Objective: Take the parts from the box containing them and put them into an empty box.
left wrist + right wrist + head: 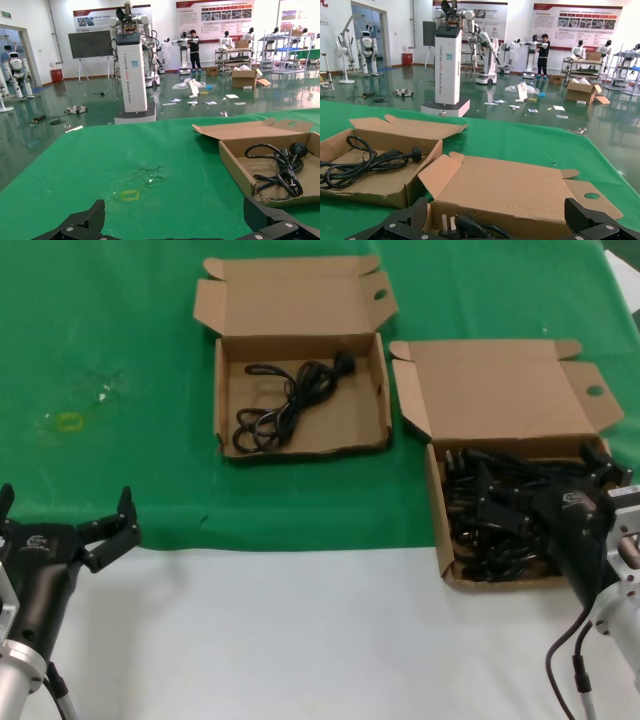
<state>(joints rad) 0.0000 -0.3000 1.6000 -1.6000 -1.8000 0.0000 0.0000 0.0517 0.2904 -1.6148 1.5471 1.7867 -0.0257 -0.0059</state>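
The right tool (600,480) hung wide open over the tangled parts (500,515), limp and light, best taken mid-cable.

1. One box (300,445) lies at twelve o'clock on the cloth (100,340), one cord (285,405) inside.
2. A second box (440,510) lies at three o'clock of it, nearer the robot, with many cords (490,530) inside.
3. The right gripper (600,475) is over that second box; the left gripper (65,520) sits at eight o'clock.

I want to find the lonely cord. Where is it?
In the head view, the single cord lies inside the left box, beside the full box.
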